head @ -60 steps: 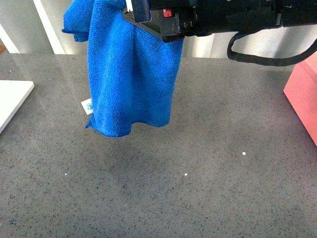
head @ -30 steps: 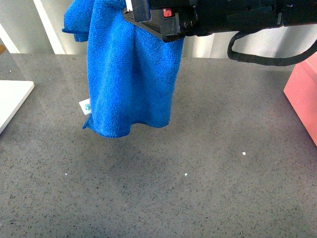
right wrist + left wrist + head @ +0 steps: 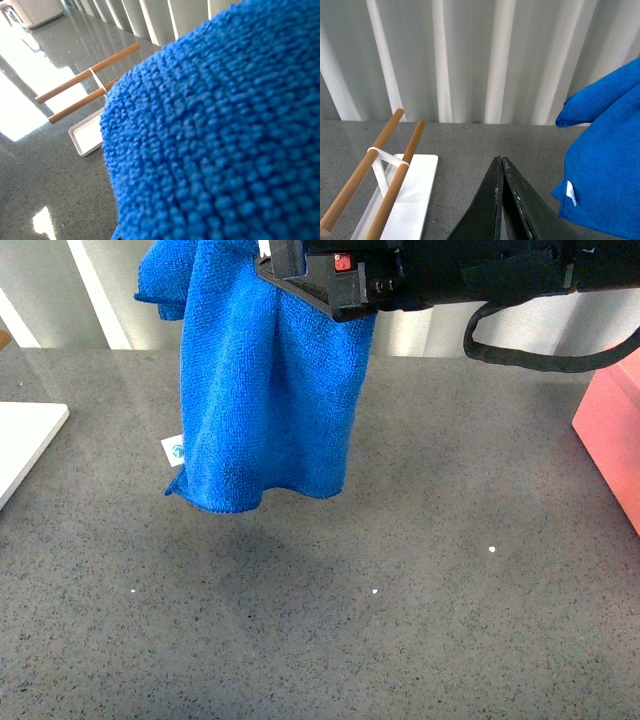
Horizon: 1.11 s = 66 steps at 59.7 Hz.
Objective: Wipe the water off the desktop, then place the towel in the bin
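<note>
The blue towel hangs in folds above the speckled dark-grey desktop, its hem clear of the surface and its white tag at the left edge. My right gripper at the top of the front view is shut on the towel's upper part. In the right wrist view the towel fills much of the picture and hides the fingers. My left gripper is shut and empty, low over the desktop, with the towel hanging beside it. The pink bin stands at the right edge. No water shows on the desktop.
A flat white board lies at the left edge. It carries a rack of two wooden rods, also seen as wooden rods in the right wrist view. A ribbed pale wall runs behind the desk. A black cable loops under the right arm.
My right gripper has shifted slightly to the right with the towel. The hanging hem and tag have swung a little to the left and up.
</note>
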Each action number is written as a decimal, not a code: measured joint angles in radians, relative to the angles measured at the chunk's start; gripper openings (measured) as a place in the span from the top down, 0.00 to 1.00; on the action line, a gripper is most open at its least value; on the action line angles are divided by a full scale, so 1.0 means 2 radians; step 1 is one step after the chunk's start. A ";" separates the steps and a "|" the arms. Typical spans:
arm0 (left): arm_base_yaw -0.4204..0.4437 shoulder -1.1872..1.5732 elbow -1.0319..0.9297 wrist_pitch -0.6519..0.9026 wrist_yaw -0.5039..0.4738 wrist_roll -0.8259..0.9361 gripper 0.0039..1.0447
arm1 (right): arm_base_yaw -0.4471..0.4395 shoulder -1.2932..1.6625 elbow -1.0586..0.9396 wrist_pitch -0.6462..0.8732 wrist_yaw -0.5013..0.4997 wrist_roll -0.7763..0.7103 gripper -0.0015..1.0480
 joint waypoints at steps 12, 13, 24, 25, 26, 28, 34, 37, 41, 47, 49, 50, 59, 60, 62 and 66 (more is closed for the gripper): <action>0.000 -0.053 0.000 -0.050 0.000 0.000 0.97 | 0.000 0.000 0.000 0.005 -0.001 0.000 0.93; 0.000 -0.057 0.000 -0.054 0.000 0.000 0.97 | 0.000 0.000 0.000 0.005 -0.001 0.000 0.93; 0.000 -0.088 0.000 -0.085 0.000 0.000 0.97 | 0.000 -0.001 0.000 0.007 -0.002 0.000 0.93; 0.000 -0.090 0.000 -0.086 0.000 0.000 0.97 | 0.000 -0.001 0.000 0.007 -0.002 0.000 0.93; 0.000 -0.092 0.000 -0.088 0.000 0.000 0.97 | 0.000 -0.001 0.000 0.007 -0.002 0.000 0.93; 0.000 -0.098 0.000 -0.094 0.000 0.000 0.97 | 0.000 -0.001 0.000 0.007 -0.002 0.000 0.93; 0.000 -0.118 0.000 -0.113 0.000 0.000 0.97 | -0.001 -0.001 -0.001 0.009 -0.002 0.000 0.93; 0.000 -0.124 0.000 -0.120 0.000 0.000 0.97 | -0.001 -0.001 -0.001 0.010 -0.002 0.000 0.93; 0.000 -0.135 0.000 -0.131 0.000 0.000 0.97 | -0.003 -0.002 -0.003 0.010 -0.003 0.000 0.93; 0.000 -0.151 0.000 -0.147 0.000 0.000 0.97 | -0.004 -0.005 -0.008 0.014 -0.005 0.001 0.93; 0.000 -0.155 0.000 -0.151 0.000 0.000 0.97 | -0.004 -0.006 -0.008 0.014 -0.005 0.001 0.93; 0.000 -0.156 0.000 -0.152 0.000 0.000 0.97 | -0.005 -0.006 -0.008 0.014 -0.005 0.000 0.93; 0.000 -0.235 0.000 -0.238 0.000 0.000 0.97 | -0.005 -0.010 -0.009 0.014 -0.006 0.000 0.93; 0.000 -0.239 0.000 -0.239 0.000 0.000 0.97 | -0.006 -0.010 -0.009 0.014 -0.005 0.000 0.93; 0.000 -0.242 0.000 -0.239 0.000 0.000 0.97 | -0.006 -0.010 -0.009 0.014 -0.005 0.001 0.93; 0.000 -0.242 0.000 -0.241 0.000 0.000 0.97 | -0.006 -0.011 -0.009 0.019 -0.006 0.002 0.93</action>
